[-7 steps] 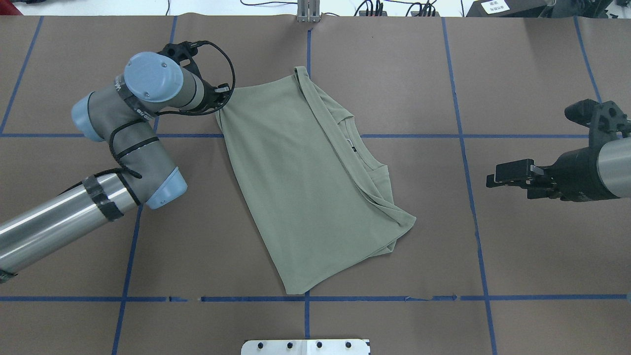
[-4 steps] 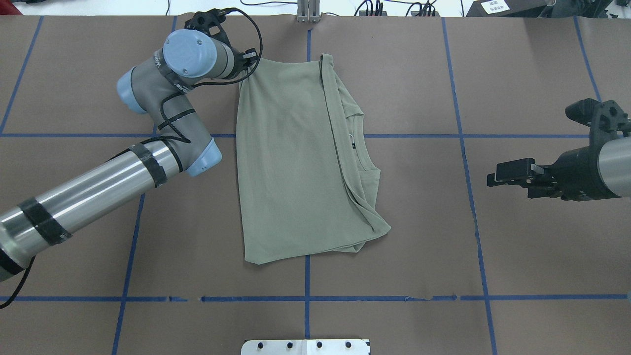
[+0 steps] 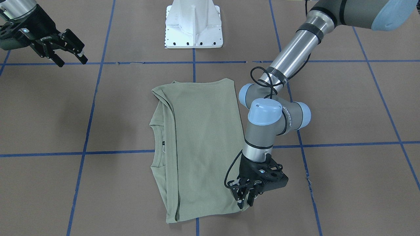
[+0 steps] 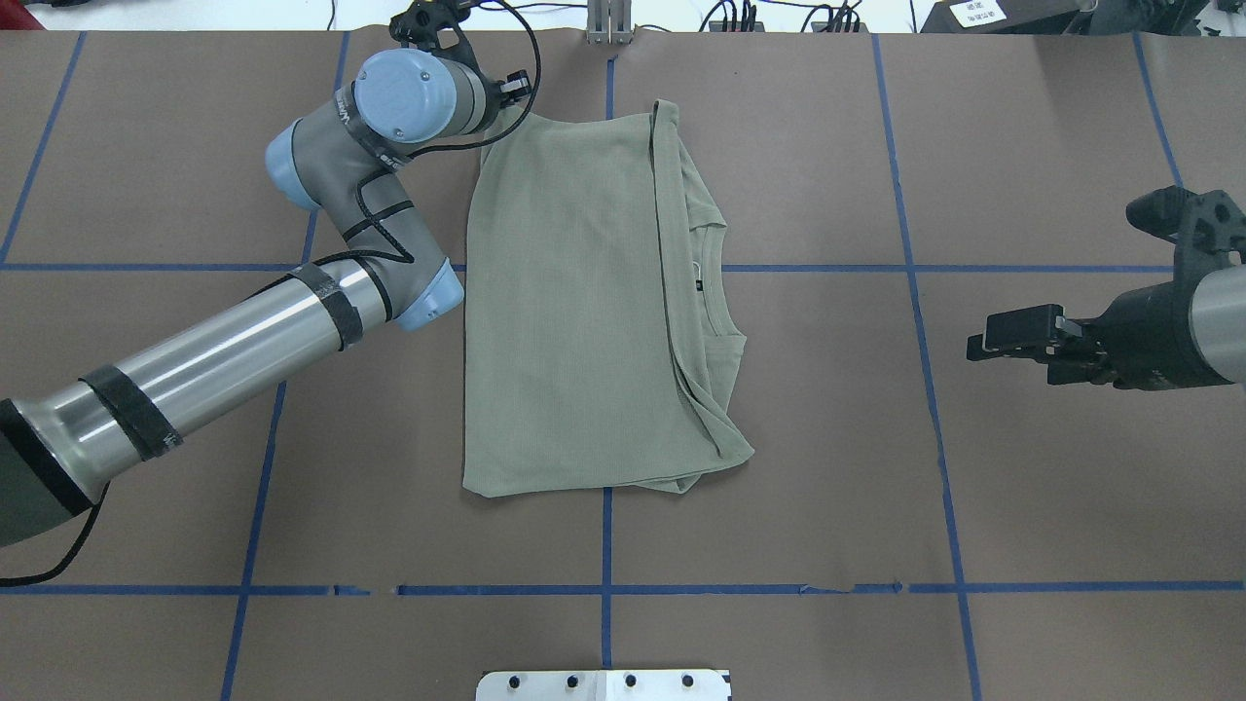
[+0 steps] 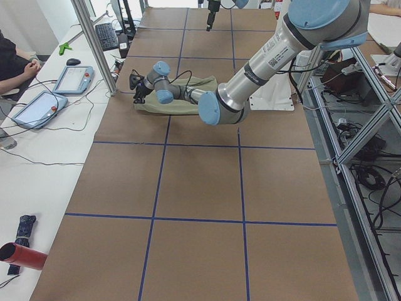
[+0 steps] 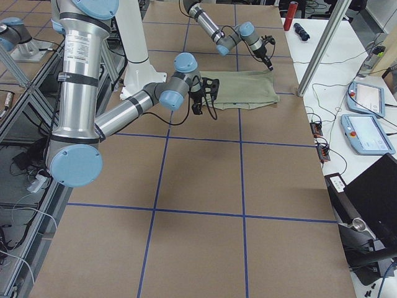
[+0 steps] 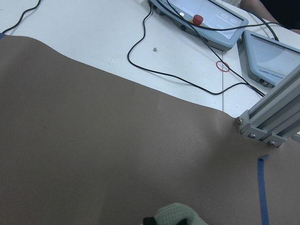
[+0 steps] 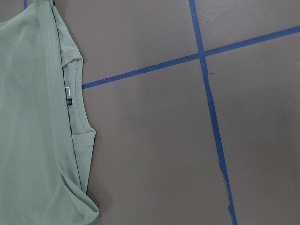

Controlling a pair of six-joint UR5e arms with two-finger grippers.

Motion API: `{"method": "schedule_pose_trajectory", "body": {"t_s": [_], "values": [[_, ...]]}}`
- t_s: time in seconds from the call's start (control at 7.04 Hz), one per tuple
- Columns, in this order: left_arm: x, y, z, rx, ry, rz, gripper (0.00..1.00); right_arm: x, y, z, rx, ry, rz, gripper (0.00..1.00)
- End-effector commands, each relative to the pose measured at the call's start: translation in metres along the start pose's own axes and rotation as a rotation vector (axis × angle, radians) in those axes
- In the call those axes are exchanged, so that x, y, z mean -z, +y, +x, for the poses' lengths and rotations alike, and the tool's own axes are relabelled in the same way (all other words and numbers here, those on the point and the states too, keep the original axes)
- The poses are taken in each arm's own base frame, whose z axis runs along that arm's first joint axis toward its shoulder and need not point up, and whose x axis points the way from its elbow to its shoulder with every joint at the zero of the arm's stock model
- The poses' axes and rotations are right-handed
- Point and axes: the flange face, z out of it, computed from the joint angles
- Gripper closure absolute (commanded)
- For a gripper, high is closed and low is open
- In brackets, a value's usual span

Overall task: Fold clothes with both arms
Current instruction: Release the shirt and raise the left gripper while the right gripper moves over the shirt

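Green shirt [image 4: 574, 292] lies folded to a rectangle on the table [image 4: 973, 487], one corner being released by the left gripper [image 3: 246, 200]; the right gripper [image 3: 69, 49] hovers apart, jaws spread. Final folds likely remain.

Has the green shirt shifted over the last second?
Yes. The left hand dragged the shirt toward the far edge of the table, squaring it; its near hem has left the near blue tape line.

A brown-covered table [image 4: 1022, 487], marked with blue tape lines [image 4: 1071, 587], is carrying a folded green shirt [image 4: 574, 321] lying flat near its middle.
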Motion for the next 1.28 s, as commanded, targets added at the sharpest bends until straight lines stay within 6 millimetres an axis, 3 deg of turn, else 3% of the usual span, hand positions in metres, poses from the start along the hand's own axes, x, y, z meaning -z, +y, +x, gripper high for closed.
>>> {"method": "schedule_pose_trajectory", "body": {"t_s": [0.0,0.14,0.28,0.43,0.57,0.71,0.85,0.99,1.14], "values": [[0.01,-0.032,-0.003,-0.012,0.023,-0.042,0.0,-0.007,-0.011,-0.015,0.005,-0.015,0.009,0.0],[0.024,-0.053,-0.003,-0.023,0.046,-0.082,0.0,-0.025,-0.018,-0.02,0.005,-0.007,-0.001,0.0],[0.032,-0.052,-0.007,-0.019,0.001,-0.129,0.0,-0.05,-0.033,-0.05,0.004,0.014,-0.018,0.0],[0.056,-0.049,-0.019,-0.022,0.004,-0.185,0.0,-0.074,-0.042,-0.1,-0.005,0.08,-0.047,0.0],[0.078,-0.044,-0.053,-0.011,0.012,-0.262,0.0,-0.097,-0.045,-0.148,0.055,0.159,-0.059,0.0],[0.116,-0.03,-0.09,-0.031,0.052,-0.27,0.0,-0.119,-0.042,-0.174,0.153,0.208,-0.053,0.0],[0.159,-0.02,-0.111,-0.058,0.089,-0.285,0.0,-0.153,-0.039,-0.205,0.231,0.232,-0.055,0.0],[0.185,-0.015,-0.114,-0.058,0.096,-0.321,0.0,-0.187,-0.034,-0.238,0.324,0.252,-0.075,0.0],[0.2,-0.014,-0.112,-0.057,0.097,-0.329,0.0,-0.217,-0.023,-0.257,0.401,0.276,-0.098,0.0]]}}
